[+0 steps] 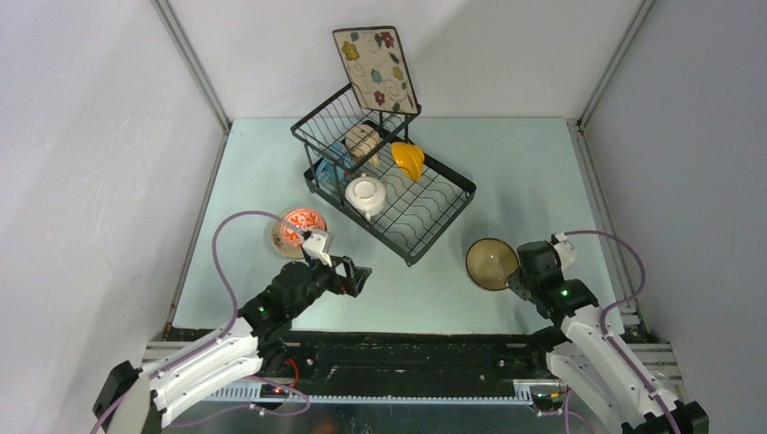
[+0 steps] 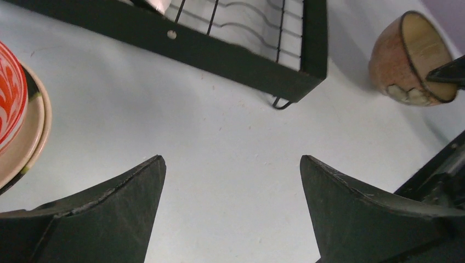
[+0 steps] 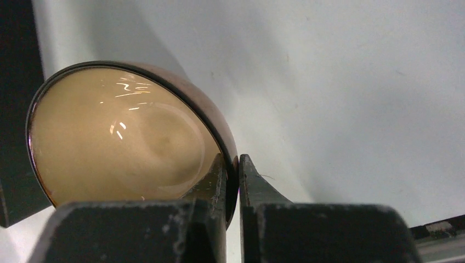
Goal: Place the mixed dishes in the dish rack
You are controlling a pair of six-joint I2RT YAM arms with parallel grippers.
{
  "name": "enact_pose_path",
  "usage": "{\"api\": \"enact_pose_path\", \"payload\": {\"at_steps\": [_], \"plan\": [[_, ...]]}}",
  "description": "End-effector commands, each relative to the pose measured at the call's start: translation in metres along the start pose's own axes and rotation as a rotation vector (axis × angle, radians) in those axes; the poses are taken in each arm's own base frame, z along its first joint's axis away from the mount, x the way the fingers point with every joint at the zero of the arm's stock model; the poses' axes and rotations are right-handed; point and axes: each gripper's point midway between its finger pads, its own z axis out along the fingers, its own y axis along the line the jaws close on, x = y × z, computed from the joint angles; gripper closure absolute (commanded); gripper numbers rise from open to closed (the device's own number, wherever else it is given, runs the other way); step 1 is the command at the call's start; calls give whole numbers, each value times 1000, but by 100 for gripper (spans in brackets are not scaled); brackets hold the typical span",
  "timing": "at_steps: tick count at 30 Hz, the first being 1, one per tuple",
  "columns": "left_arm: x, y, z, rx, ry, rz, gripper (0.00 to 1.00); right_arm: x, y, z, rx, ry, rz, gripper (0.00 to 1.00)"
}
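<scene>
The tan bowl (image 1: 491, 263) (image 3: 120, 137) is tilted on the table right of the dish rack (image 1: 445, 223), and my right gripper (image 1: 517, 271) (image 3: 232, 164) is shut on its rim, one finger inside and one outside. In the rack sit a white two-handled bowl (image 1: 366, 195), an orange-yellow bowl (image 1: 409, 159), a beige mug (image 1: 362, 142) and a blue mug (image 1: 333, 163). A square floral plate (image 1: 374, 69) leans at its back. The red-patterned bowl (image 1: 298, 228) (image 2: 11, 93) rests on a cream plate (image 1: 277, 237) (image 2: 33, 137). My left gripper (image 1: 360, 276) (image 2: 233, 164) hangs open over bare table.
The rack's near corner (image 2: 241, 60) lies just ahead of the left gripper, and the tan bowl (image 2: 408, 60) shows beyond it. Grey walls close in the table on three sides. The arms' black base rail (image 1: 407, 348) runs along the near edge.
</scene>
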Motion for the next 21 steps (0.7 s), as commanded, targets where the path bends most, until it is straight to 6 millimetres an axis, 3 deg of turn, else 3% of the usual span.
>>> {"api": "enact_pose_path", "payload": {"at_steps": [1,3,10,21], "plan": [[-27,-18,-5,82,-118,-81,0,-45,40,-23,-179,-176,41,100],[-32,-31,-7,152,-141,-114,0,-56,49,-35,-227,-215,-4,100],[-79,-86,-7,322,-151,-156,0,-82,83,-76,-360,-298,-116,100],[-123,-117,27,196,-81,-111,0,-81,135,-117,-319,-410,-317,100]]}}
